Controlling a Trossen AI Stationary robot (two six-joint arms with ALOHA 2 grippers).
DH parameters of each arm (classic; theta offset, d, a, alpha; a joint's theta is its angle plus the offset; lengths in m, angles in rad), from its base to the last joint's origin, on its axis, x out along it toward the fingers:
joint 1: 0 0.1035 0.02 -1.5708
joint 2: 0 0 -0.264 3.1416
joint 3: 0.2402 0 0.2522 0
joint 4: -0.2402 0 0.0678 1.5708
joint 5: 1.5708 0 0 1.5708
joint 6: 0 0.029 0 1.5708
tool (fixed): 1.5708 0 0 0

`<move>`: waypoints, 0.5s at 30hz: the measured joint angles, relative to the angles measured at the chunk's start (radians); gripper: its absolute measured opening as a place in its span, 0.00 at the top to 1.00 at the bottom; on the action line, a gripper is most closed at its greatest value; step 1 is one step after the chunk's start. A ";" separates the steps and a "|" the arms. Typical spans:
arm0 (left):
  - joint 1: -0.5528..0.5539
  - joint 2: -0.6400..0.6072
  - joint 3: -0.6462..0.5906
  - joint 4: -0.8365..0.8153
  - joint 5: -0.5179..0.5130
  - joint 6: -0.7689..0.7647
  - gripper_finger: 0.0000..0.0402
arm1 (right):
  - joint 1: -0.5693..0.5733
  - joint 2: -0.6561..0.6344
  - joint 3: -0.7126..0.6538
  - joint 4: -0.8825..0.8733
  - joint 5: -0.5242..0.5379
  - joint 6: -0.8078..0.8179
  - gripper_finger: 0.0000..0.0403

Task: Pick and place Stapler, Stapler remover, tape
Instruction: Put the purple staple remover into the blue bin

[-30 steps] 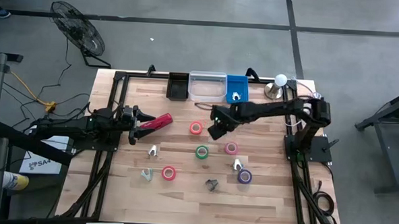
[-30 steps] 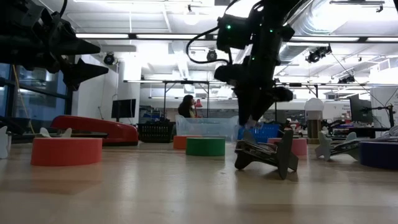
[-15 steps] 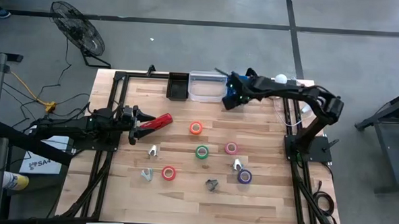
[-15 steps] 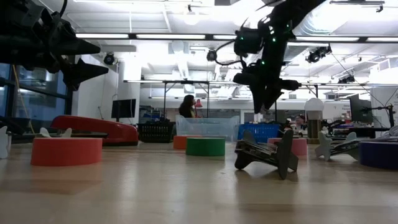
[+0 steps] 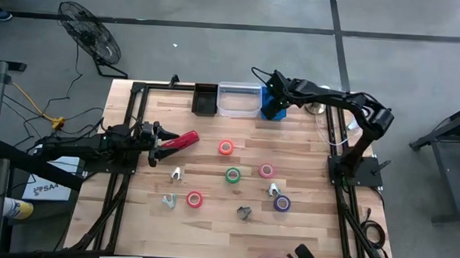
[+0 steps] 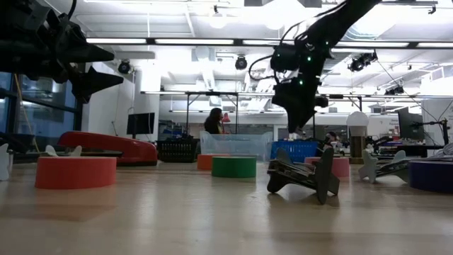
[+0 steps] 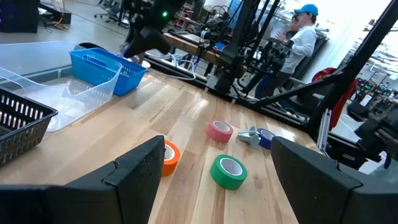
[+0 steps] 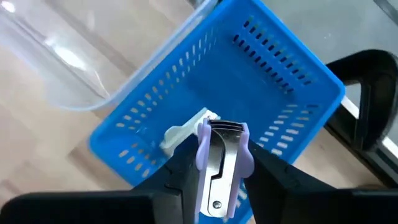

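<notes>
Left gripper (image 5: 158, 137) gapes by the stapler (image 5: 180, 141); right gripper (image 8: 219, 163) pinches a lilac remover (image 8: 222, 160) over the blue basket (image 5: 274, 100).
Tape rolls, including the green roll (image 5: 233, 174), and other removers dot the table (image 5: 210, 229); a white remover (image 8: 184, 129) lies in the basket, beside a clear bin (image 5: 239, 100).

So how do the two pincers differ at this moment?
The right pincer is shut on a purple staple remover; the left pincer stands open and holds nothing. The right one hangs above the blue basket at the table's far edge; the left one sits at the stapler on the left side. Both are dark and two-fingered.
</notes>
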 joint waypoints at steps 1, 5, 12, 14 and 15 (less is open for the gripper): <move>0.000 0.000 0.000 0.000 0.000 0.000 0.28 | -0.007 0.011 0.000 0.007 0.000 -0.006 0.75; 0.000 0.000 0.000 0.000 -0.001 0.000 0.28 | -0.041 0.051 0.000 0.036 -0.007 0.027 0.75; 0.000 0.000 0.000 0.000 -0.001 0.000 0.28 | -0.091 0.078 0.026 0.101 -0.026 0.179 0.75; 0.000 0.000 0.000 0.000 -0.001 0.000 0.28 | -0.103 0.081 0.030 0.099 -0.033 0.202 0.74; 0.000 0.000 0.000 0.000 -0.002 0.000 0.28 | -0.109 0.081 0.030 0.099 -0.042 0.205 0.74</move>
